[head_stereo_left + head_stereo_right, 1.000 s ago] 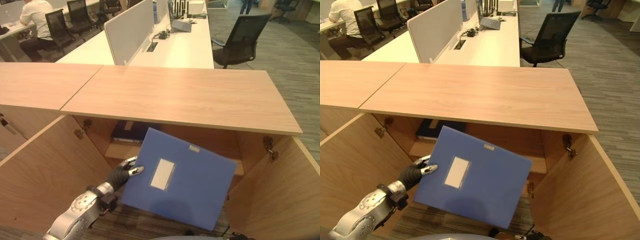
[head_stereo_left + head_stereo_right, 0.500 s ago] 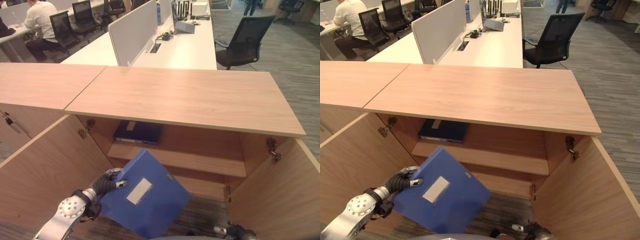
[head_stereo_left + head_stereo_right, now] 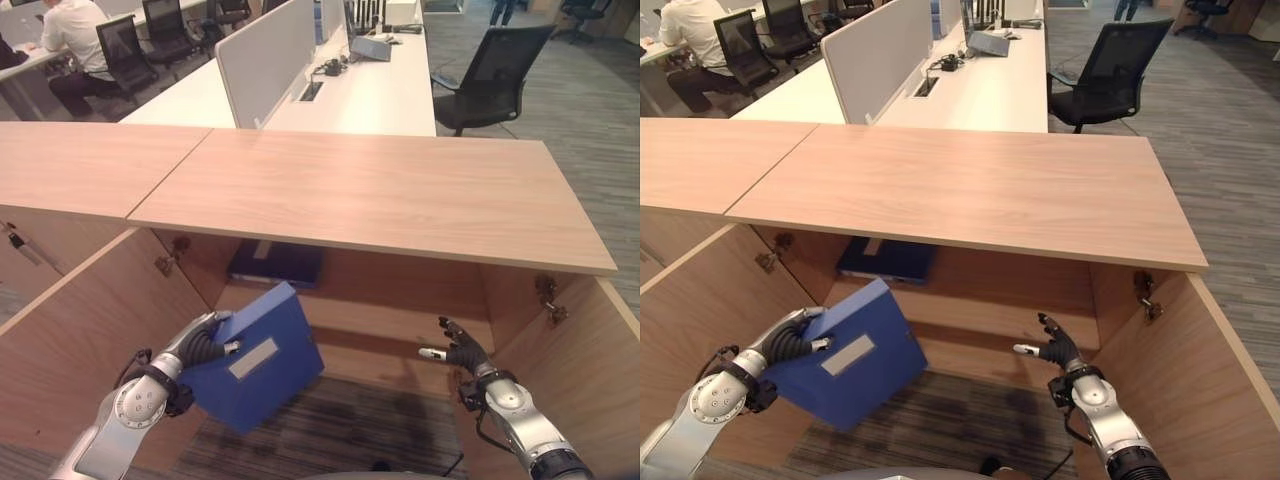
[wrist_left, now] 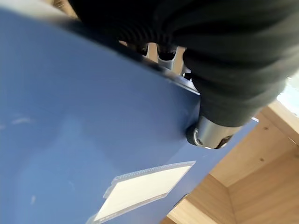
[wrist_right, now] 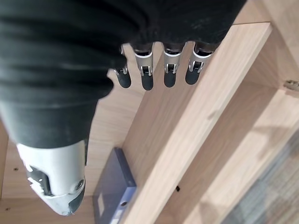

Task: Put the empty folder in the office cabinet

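A blue folder (image 3: 255, 362) with a white label pocket hangs tilted in front of the open cabinet, low on its left side. My left hand (image 3: 200, 343) is shut on the folder's upper left edge, thumb (image 4: 212, 133) on its face. The cabinet (image 3: 380, 190) has a wooden top, a shelf (image 3: 390, 322) inside and both doors swung open. My right hand (image 3: 459, 349) is open, fingers spread, in front of the shelf's right end and holding nothing.
A dark blue folder (image 3: 277, 263) lies flat on the cabinet's shelf at the left. The left door (image 3: 90, 340) and right door (image 3: 590, 390) flank the opening. Behind are white desks, a divider, black office chairs (image 3: 492, 70) and a seated person (image 3: 70, 40).
The blue folder has swung from broadside to edge-on and moved in toward the opening. My right hand has come up into view at the shelf's right.
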Robot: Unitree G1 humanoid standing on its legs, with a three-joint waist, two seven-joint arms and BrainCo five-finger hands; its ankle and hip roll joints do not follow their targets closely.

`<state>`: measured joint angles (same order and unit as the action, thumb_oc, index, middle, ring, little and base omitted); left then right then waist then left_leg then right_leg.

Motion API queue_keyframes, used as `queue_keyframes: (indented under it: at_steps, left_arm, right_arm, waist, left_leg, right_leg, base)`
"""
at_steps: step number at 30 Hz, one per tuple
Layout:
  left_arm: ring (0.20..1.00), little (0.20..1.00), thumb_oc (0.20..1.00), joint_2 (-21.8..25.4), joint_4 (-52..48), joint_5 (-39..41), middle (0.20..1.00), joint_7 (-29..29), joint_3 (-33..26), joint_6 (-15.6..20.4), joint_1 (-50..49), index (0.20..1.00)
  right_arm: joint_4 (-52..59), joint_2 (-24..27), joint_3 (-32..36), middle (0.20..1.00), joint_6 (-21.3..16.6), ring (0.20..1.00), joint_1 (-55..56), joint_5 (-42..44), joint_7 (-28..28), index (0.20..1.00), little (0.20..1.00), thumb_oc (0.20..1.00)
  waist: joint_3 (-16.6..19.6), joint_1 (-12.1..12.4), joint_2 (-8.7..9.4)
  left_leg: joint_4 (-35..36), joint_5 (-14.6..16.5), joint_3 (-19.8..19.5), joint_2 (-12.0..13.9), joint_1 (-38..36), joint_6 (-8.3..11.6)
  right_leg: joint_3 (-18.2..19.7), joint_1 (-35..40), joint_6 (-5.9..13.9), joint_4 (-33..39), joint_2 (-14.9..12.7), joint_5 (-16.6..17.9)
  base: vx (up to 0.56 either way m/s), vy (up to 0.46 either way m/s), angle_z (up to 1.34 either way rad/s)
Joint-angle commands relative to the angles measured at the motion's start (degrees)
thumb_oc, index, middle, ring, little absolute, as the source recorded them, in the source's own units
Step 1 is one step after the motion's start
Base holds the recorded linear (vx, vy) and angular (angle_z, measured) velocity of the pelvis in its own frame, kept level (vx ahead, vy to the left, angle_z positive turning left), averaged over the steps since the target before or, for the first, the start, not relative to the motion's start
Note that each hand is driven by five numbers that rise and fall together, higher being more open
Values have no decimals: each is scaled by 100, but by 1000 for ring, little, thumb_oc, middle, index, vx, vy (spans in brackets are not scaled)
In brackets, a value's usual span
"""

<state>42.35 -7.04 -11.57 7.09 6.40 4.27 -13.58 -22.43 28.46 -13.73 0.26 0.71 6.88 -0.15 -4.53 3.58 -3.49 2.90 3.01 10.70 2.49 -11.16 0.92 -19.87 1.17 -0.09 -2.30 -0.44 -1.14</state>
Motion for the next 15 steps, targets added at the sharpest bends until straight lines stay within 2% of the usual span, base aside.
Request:
queue_keyframes:
  at_steps: [1, 8, 15]
  left_arm:
    - [200, 200, 200, 129, -525, -68, 200, -272, -486, 464, 289, 200]
    - [200, 200, 200, 138, -798, 33, 200, -257, -389, 495, 506, 200]
    - [200, 200, 200, 165, -951, 183, 200, -229, -305, 565, 625, 200]
  right_arm:
    - [398, 78, -279, 1000, -387, 1000, -414, -279, 89, 1000, 1000, 1000]
    - [534, -80, -885, 1000, -337, 1000, -678, -265, 449, 1000, 1000, 1000]
    - [629, -195, -1155, 1000, -378, 1000, -879, -112, 564, 1000, 1000, 1000]
  waist:
    - [44, -69, 434]
    - [49, -33, 447]
    - [53, -19, 447]
  left_leg:
    - [210, 15, -144, -179, 145, 79]
    - [210, 9, -158, -173, 138, 90]
    - [210, -5, -165, -163, 134, 98]
  right_leg:
    - [70, 774, 663, 730, -355, 81]
    - [56, 791, 643, 730, -355, 62]
    - [51, 803, 639, 730, -349, 58]
  base:
    - [0, 0, 0]
    - [0, 0, 0]
    - [0, 0, 0]
